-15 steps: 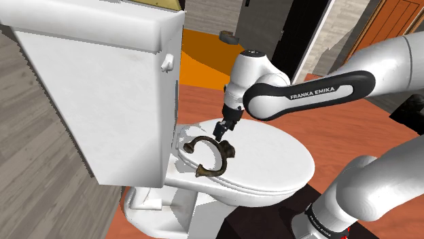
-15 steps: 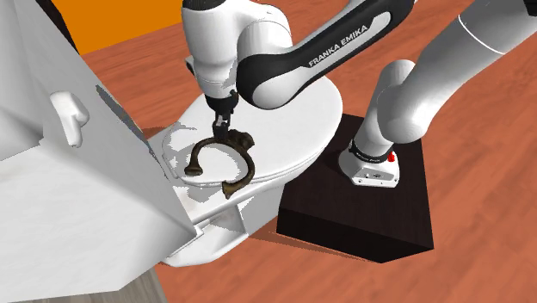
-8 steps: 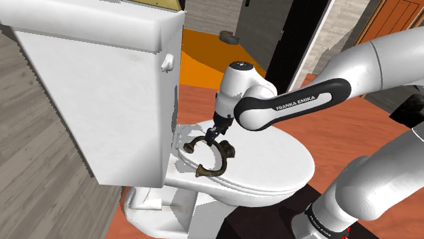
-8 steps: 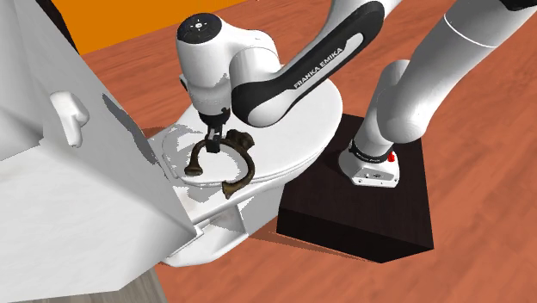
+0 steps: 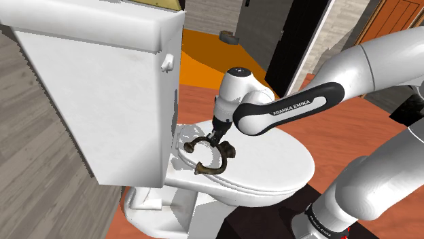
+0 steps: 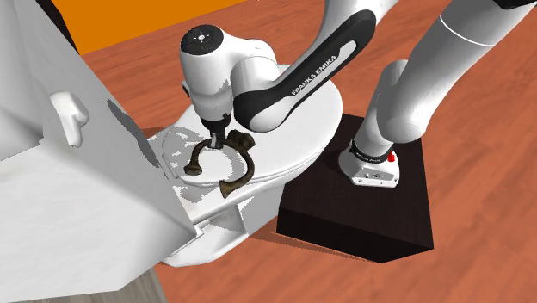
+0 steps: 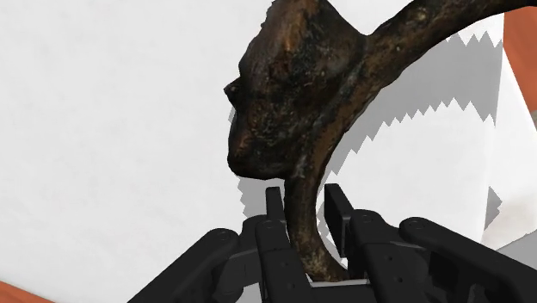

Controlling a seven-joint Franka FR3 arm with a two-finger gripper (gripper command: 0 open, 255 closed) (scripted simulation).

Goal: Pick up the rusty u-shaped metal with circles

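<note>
In the shoulder view the white toilet tank (image 5: 88, 102) stands at the left, with its flush handle (image 5: 166, 62) on the side facing the bowl. Just beside the tank, on the rear part of the closed white toilet lid (image 5: 272, 163), lies the rusty u-shaped metal (image 5: 222, 161). It is a dark brown curved bar with knobbly rounded lugs, and its open side is turned toward the tank. The black gripper (image 5: 216, 138) comes down onto the top of the curve. In the wrist view its fingers (image 7: 274, 211) stand open on either side of the thin bar, not yet clasping it, just beside one lumpy lug. To the right the white arm's dark forearm band reads "FRANKA EMIKA" (image 5: 299, 105) in white capitals. An orange patch of floor (image 5: 204, 58) lies behind the arm and reddish wood floor (image 5: 380, 136) beyond it. In the second exterior view the tank is again at the left, the piece lies on the lid beside it, and the same lettering runs up the forearm. Further right, the arm's base carries a small red button (image 6: 393, 157) and stands on the dark box stand (image 6: 344, 224).
</note>
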